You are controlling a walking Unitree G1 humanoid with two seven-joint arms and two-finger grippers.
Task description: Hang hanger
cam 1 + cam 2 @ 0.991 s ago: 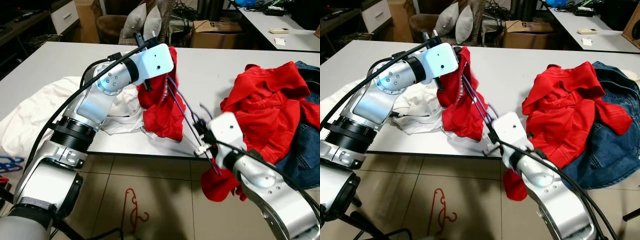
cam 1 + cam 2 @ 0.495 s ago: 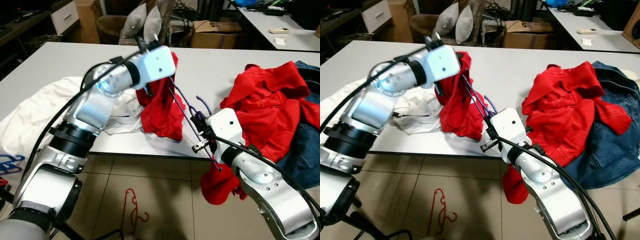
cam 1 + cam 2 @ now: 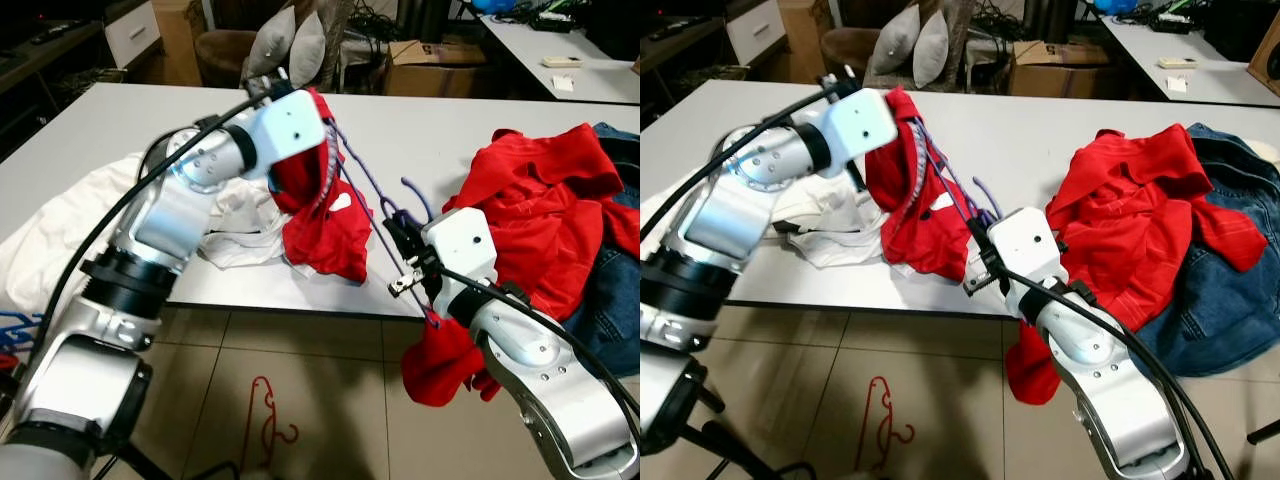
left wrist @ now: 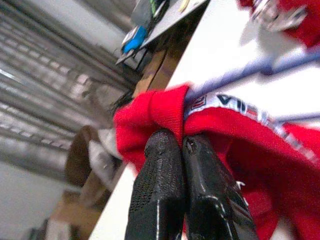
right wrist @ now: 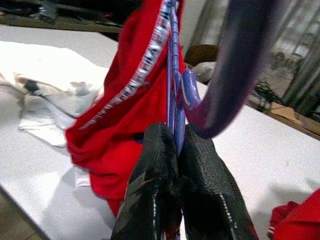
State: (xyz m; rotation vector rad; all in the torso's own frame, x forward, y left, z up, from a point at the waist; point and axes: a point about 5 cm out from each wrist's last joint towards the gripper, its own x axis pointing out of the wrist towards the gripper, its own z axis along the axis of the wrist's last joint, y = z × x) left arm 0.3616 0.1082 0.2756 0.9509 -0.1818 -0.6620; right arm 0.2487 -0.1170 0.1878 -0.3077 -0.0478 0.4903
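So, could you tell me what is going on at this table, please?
The robot is working a purple hanger into a red garment above the white table. The left pincer is shut on the garment's collar and holds it up. The right pincer is shut on the hanger near its hook. More clothes lie piled to the right, and a red hanger lies on the floor.

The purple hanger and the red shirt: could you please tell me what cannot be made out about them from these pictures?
- Hanger: its far end runs inside the red shirt, hidden in the eye views.
- Hanger's lower end: behind the right end effector, whose fingers are shut on it.
- Shirt's shape: bunched, so sleeves cannot be told; the left end effector is shut on its collar.
- Left wrist view: the background is blurred.
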